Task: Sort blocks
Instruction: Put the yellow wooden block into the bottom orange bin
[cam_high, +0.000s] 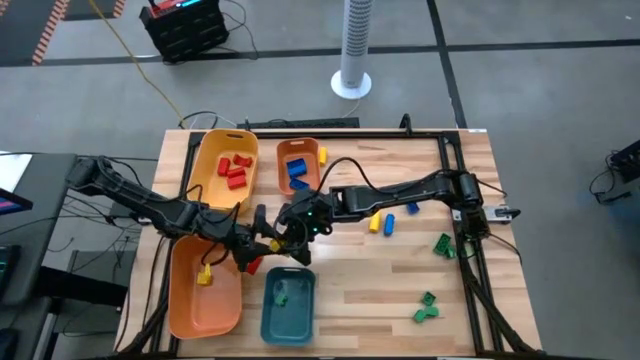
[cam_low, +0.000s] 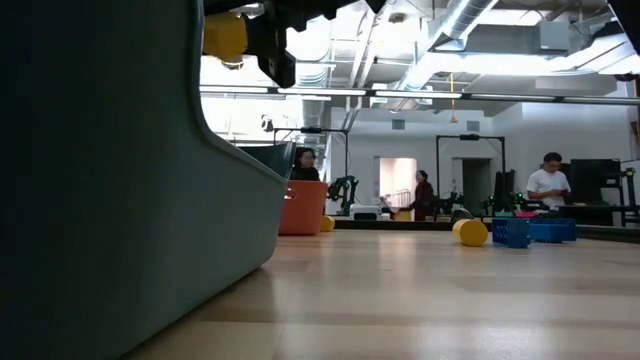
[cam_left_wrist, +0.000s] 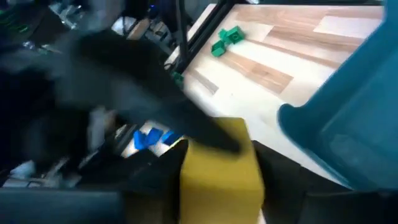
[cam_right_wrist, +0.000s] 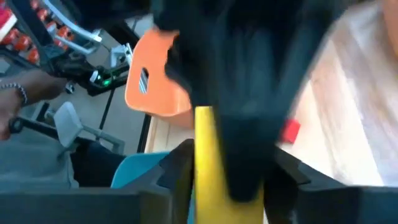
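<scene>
1. Wooden planks make the worktop (cam_high: 400, 270), and we take the teal tray (cam_high: 266, 322) at its near edge as our landmark.
2. Both arms meet just above the far rim of the teal tray, over the worktop.
3. We see the left end effector (cam_high: 262, 240) closed narrowly on a yellow block (cam_left_wrist: 221, 177), which fills the gap between its two dark fingers.
4. The right end effector (cam_high: 292, 232) is at the same yellow block from the other side. We cannot tell if it grips the block or only stands around it.
5. In the low view this yellow block hangs in the air, higher than the wall of the teal tray.
6. One green block (cam_high: 283, 295) lies inside the teal tray.
7. A big orange tray (cam_high: 180, 300) stands just beside the teal tray, on its left.
8. A red block (cam_high: 253, 266) lies on the worktop near the far left corner of the teal tray.
9. Several more green blocks (cam_high: 427, 307) lie well apart from the teal tray, to its right.
10. Behind the worktop, the low view shows a large hall with several people (cam_low: 547, 185).
</scene>
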